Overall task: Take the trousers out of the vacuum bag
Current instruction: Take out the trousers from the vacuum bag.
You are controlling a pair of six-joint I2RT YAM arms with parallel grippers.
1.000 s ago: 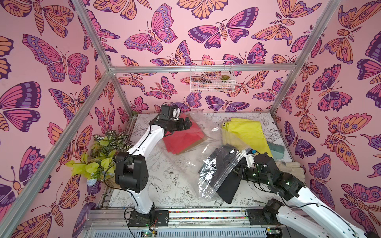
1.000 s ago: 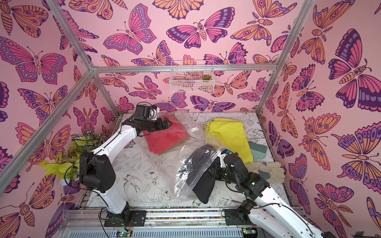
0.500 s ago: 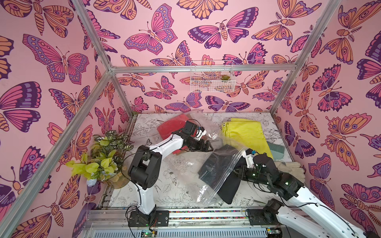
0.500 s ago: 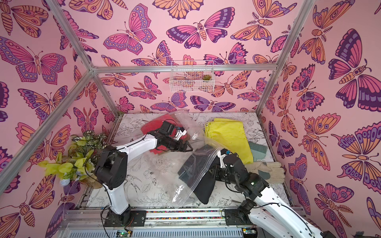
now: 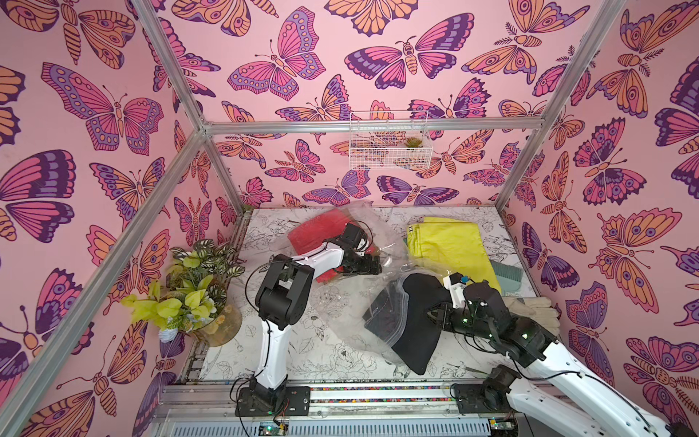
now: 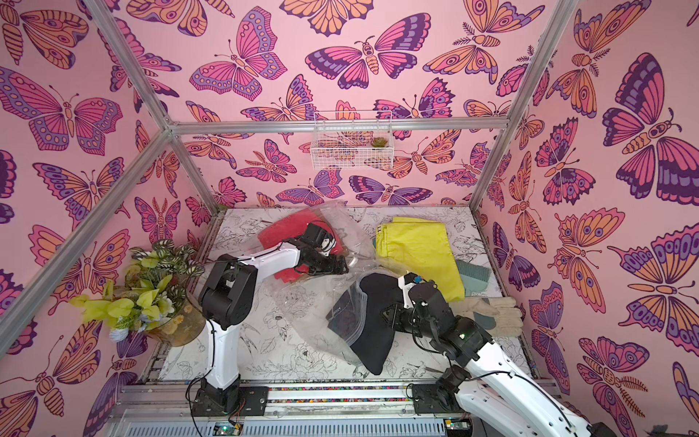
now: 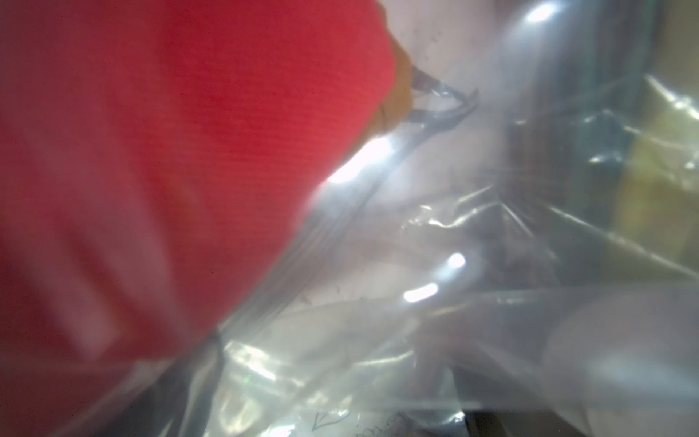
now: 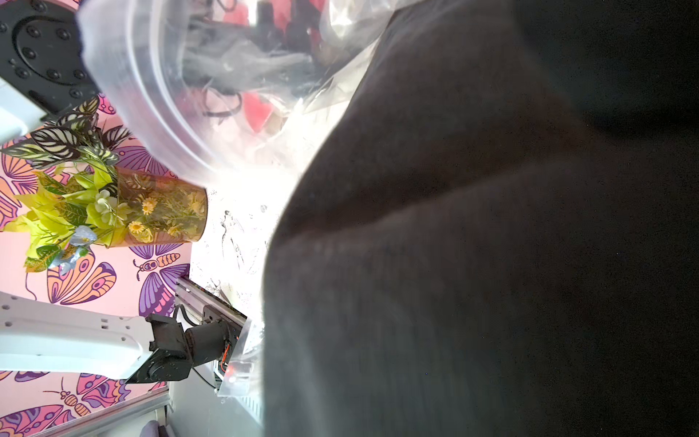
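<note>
Both top views look down from high at my front onto the whole table point(image 5: 302, 359), nearly identical. My left wrist camera is pressed close to the vacuum bag point(image 7: 454, 302), blurred. My right wrist camera looks closely past the black trousers point(image 8: 491, 265) to the plant point(image 8: 113, 212), which is at frame left in both top views.

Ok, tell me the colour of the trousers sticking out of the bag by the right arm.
Black. The black trousers show best in a top view.
</note>
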